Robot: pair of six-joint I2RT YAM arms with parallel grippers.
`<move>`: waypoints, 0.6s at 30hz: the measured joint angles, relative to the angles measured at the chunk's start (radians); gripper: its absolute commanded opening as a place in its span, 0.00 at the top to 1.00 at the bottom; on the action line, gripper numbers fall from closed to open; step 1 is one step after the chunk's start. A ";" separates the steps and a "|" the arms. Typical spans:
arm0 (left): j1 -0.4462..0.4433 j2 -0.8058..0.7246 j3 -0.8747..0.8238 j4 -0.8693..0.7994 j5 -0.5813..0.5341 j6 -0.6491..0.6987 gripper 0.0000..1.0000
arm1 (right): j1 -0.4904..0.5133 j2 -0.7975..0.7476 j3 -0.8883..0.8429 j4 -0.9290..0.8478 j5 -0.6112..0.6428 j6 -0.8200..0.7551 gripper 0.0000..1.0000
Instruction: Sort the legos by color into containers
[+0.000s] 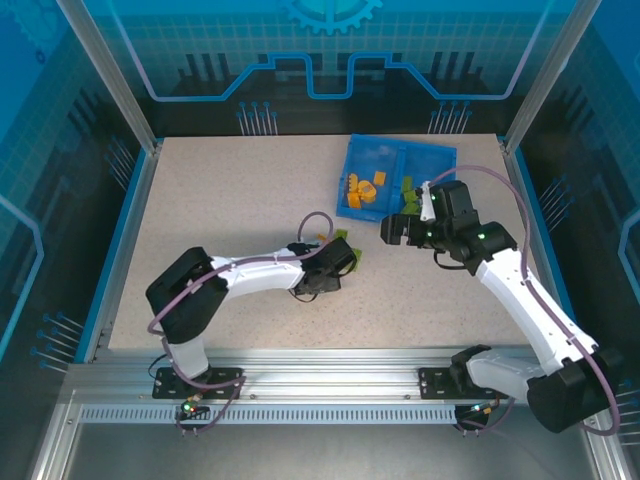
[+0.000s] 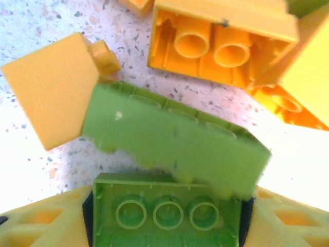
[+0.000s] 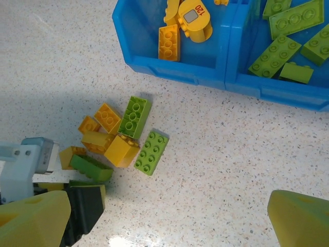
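The left claw (image 2: pixel 165 232) is clenched on the gripped green lego (image 2: pixel 167 211), whose hollow underside with three round tubes faces the wrist camera, one end against each finger. A second green lego (image 2: pixel 175 139) lies tilted across its far edge, with orange legos (image 2: pixel 221 46) around it, cut off by the frame. The right claw (image 3: pixel 164 222) hangs released, fingers spread wide over bare worktop (image 3: pixel 231 154). Just beyond it is the loose pile (image 3: pixel 115 141), where I count about five orange and three green legos lying touching or just beside one another; the left claw covers the pile's near edge. Farther out stands the blue tray (image 3: pixel 175 67). Its left compartment (image 3: pixel 139 20) holds four orange pieces, one rounded and marked 120. The right compartment (image 3: pixel 247 31) holds five green legos. The frame cuts off the tray's far part, so more may lie there.
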 measured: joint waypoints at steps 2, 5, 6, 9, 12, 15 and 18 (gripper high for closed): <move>-0.020 -0.046 0.014 -0.019 0.003 0.018 0.44 | 0.000 -0.015 0.000 -0.003 0.000 0.005 0.00; -0.045 -0.095 0.060 -0.029 0.005 0.043 0.44 | 0.000 -0.028 0.000 -0.005 0.001 0.015 0.00; -0.049 -0.106 0.078 -0.029 0.005 0.052 0.44 | 0.000 -0.031 0.000 -0.005 0.001 0.017 0.00; -0.050 -0.124 0.143 -0.021 -0.002 0.097 0.44 | 0.000 -0.043 0.000 -0.004 0.005 0.026 0.00; -0.049 -0.106 0.232 -0.013 -0.027 0.156 0.43 | 0.000 -0.063 0.001 -0.003 0.022 0.039 0.00; -0.047 -0.051 0.350 0.010 -0.064 0.226 0.44 | 0.000 -0.092 0.001 -0.001 0.047 0.056 0.00; -0.043 0.017 0.452 0.059 -0.076 0.306 0.43 | 0.000 -0.130 0.000 0.000 0.087 0.077 0.00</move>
